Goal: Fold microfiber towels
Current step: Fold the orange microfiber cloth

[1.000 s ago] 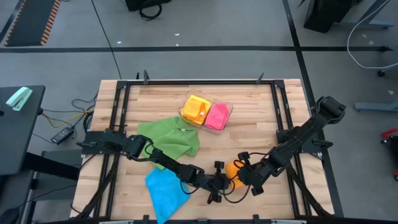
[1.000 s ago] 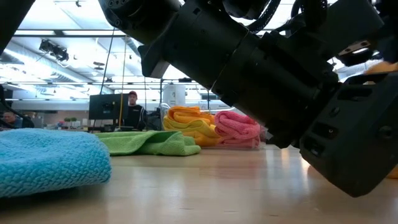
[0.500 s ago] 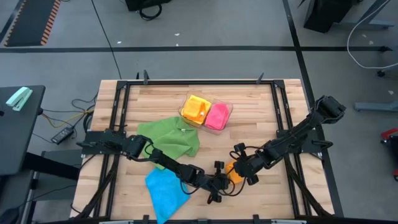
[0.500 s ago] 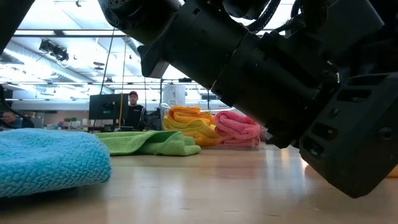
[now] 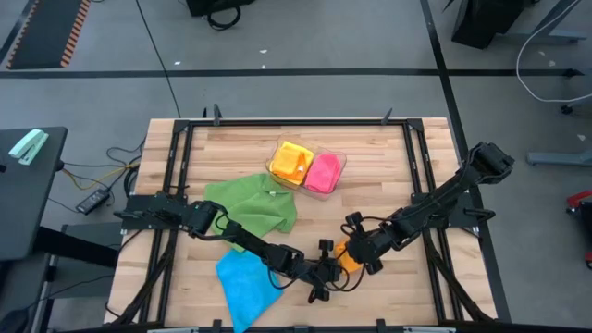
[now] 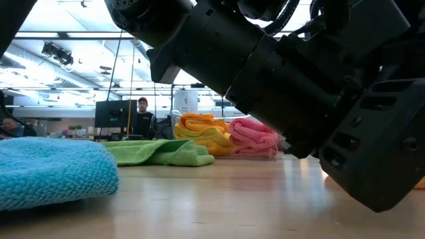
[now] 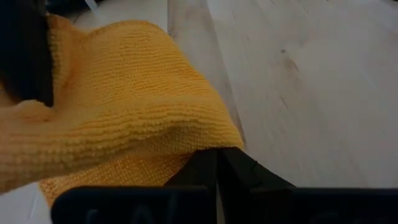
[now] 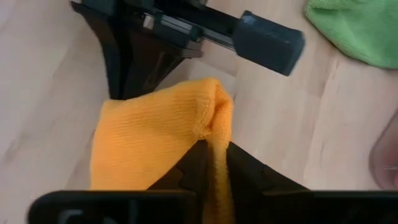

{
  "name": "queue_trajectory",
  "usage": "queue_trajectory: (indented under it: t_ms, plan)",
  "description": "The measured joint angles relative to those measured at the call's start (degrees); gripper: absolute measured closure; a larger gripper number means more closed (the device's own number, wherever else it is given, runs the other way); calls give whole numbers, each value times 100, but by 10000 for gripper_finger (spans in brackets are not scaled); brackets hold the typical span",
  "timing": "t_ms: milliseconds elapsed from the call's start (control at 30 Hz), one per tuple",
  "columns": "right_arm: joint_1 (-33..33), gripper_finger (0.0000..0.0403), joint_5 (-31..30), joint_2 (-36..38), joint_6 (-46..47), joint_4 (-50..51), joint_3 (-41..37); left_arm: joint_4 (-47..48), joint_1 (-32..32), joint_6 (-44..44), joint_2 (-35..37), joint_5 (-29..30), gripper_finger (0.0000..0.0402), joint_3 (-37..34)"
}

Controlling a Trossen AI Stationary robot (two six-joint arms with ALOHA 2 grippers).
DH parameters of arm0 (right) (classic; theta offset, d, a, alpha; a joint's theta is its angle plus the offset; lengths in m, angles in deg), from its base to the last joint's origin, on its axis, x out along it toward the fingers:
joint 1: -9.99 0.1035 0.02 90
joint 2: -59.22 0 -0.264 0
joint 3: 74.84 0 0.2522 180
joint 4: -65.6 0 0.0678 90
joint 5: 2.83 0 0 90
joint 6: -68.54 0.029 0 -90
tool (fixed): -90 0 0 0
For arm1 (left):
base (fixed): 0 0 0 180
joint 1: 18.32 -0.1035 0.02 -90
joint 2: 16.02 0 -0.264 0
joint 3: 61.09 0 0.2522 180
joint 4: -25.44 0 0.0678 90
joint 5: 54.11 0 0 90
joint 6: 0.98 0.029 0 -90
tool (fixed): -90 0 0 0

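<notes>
On wood table (image 5: 388, 166), L claw (image 5: 326, 271) & R claw (image 5: 353, 252) both pinch orange towel (image 5: 347, 256); office rm behind

Lit evenly and brightly from above, with cool white ceiling strip lights (image 6: 60, 36) showing in the low view. Soft, short shadows only, pooled under the left arm (image 5: 250, 242) on the wooden table (image 5: 388, 176). Mild sheen on the tabletop near the blue towel (image 6: 53, 174), no harsh glare. Sharp across the high view. Fairly sharp just in front of the low camera, where the dark arm housing (image 6: 279, 73) covers the upper and right part of the picture. Crisp weave on the orange towel (image 7: 124, 106) in the left wrist view, soft and out of focus toward the nearest fingers (image 8: 249, 180) in the right wrist view.
</notes>
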Motion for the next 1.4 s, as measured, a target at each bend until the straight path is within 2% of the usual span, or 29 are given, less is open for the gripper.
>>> queue_trajectory:
  t_ms: [267, 467, 667, 833, 967, 1133, 1267, 1400]
  plan:
    - [-103, 260, -20, 39, 10, 105, -4, 1, 0, -4, -2, -7, 380, -2]
    - [-85, 228, -17, 492, 23, 176, -4, -1, 0, -4, -2, -9, 387, -2]
    - [-62, 224, 23, 1151, 64, 271, -4, -20, 2, -18, -2, -7, 387, -4]
    - [378, 226, 472, 1380, 216, 171, -4, -22, 7, -163, -2, -9, 374, -4]
    - [904, 226, 242, 1053, 511, -221, -64, -22, 7, -168, 0, -13, 376, -4]
    - [1417, 226, -430, 503, 697, -1111, -375, -20, 7, -311, 2, -13, 387, -4]
    - [1466, 226, -762, 321, 754, -1345, -626, -20, 19, -319, 7, -20, 388, -4]
    - [1331, 226, -733, 393, 552, -2469, -1178, -22, 63, -28, 7, -6, 387, -4]
